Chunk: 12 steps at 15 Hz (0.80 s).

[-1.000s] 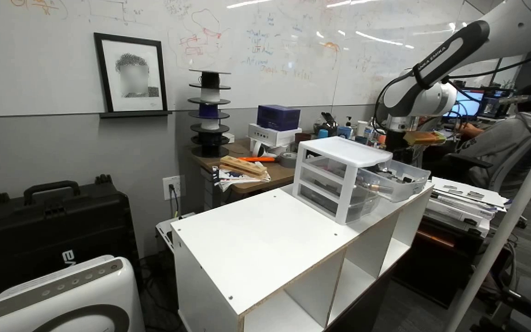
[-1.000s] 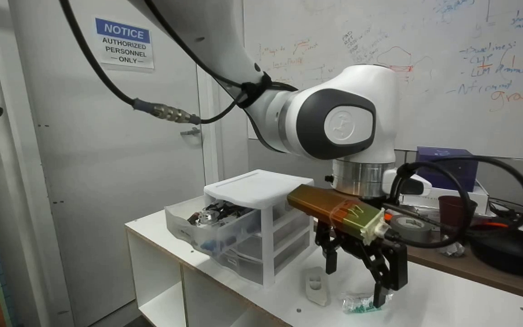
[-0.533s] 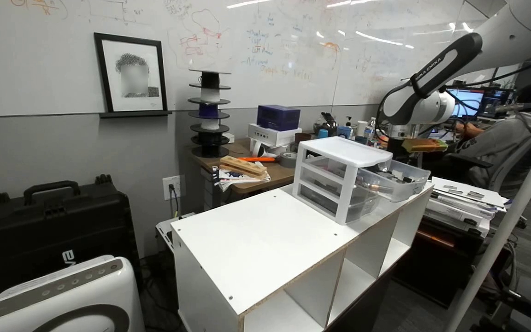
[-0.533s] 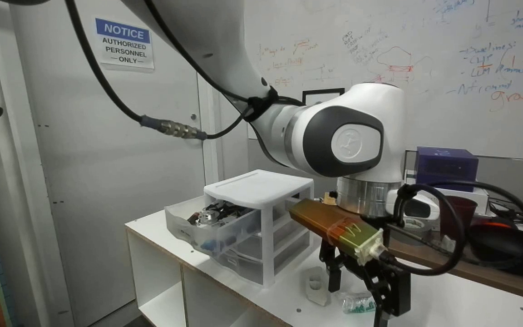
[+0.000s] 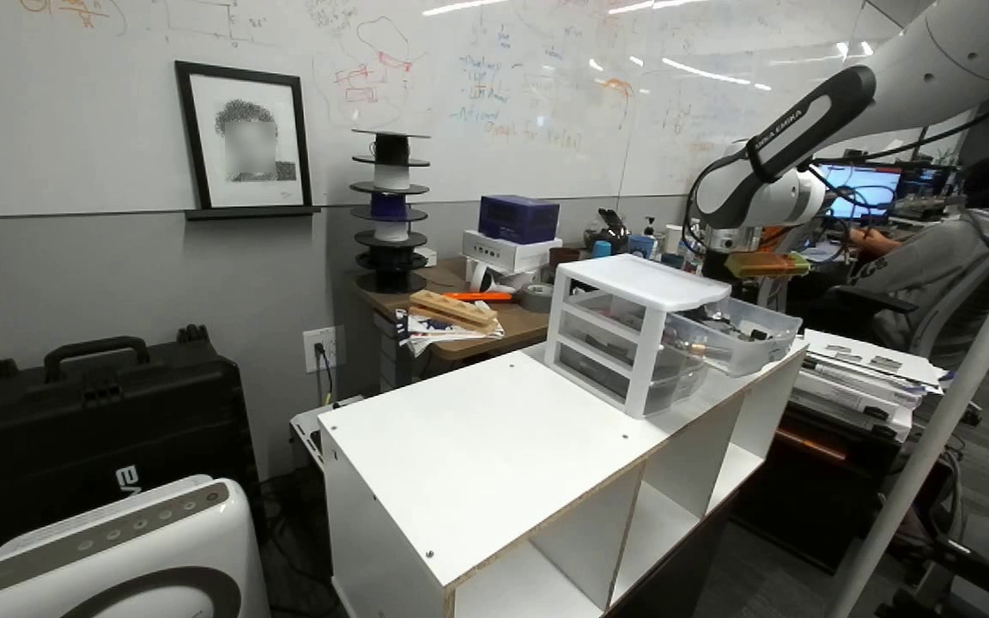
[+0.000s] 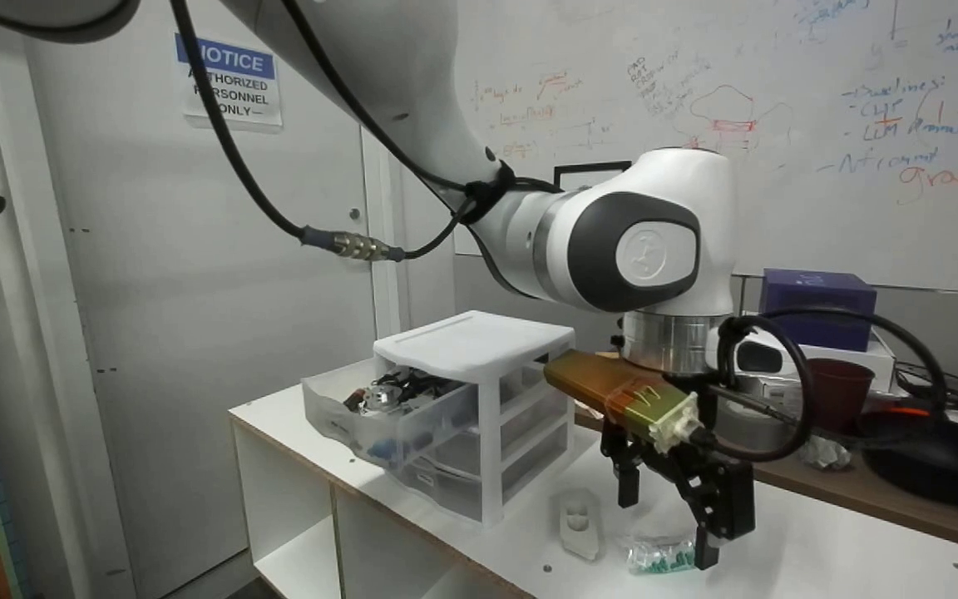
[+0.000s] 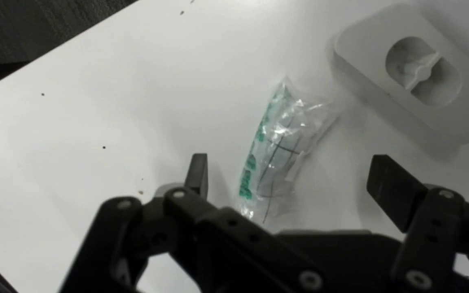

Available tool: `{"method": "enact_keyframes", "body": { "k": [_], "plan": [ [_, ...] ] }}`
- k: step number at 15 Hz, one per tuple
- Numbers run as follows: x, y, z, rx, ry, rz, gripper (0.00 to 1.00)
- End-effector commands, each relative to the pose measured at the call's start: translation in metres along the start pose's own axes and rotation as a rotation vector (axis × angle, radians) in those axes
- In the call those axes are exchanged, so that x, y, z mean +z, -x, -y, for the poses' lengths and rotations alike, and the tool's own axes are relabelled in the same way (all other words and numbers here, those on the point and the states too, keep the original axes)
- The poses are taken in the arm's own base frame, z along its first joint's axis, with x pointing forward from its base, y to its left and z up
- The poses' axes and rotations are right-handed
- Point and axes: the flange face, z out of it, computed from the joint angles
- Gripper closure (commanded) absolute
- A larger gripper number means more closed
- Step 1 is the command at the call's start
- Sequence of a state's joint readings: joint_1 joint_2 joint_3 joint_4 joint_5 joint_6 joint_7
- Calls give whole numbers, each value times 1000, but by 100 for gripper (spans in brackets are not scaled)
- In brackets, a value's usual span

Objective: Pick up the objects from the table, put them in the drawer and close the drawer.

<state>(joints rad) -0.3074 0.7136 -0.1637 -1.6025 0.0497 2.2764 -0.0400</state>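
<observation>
Hand (image 6: 667, 520) pointing down over table (image 6: 845, 549), fingers (image 7: 393, 191) spread wide, holding nothing, clear packet (image 7: 279, 154) between them in wrist view

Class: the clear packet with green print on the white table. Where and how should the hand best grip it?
Grip the packet across its middle, probably from straight above, closing on the two long sides. It lies low on the table, longer than wide, and in the wrist view the open hand looks wide enough. Its wrinkled film suggests an edge might slip.
</observation>
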Motion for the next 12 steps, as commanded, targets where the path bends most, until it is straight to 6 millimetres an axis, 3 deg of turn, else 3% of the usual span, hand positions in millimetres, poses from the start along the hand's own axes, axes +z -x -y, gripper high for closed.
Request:
{"method": "enact_keyframes", "body": {
  "k": [1, 2, 3, 5, 12],
  "plan": [
    [9, -8, -4, 19, 33, 16, 7],
    [14, -7, -7, 22, 39, 28, 12],
    [18, -4, -12, 26, 38, 46, 33],
    [24, -1, -19, 37, 43, 66, 36],
    [-3, 0, -12, 26, 7, 85, 90]
  ]
}}
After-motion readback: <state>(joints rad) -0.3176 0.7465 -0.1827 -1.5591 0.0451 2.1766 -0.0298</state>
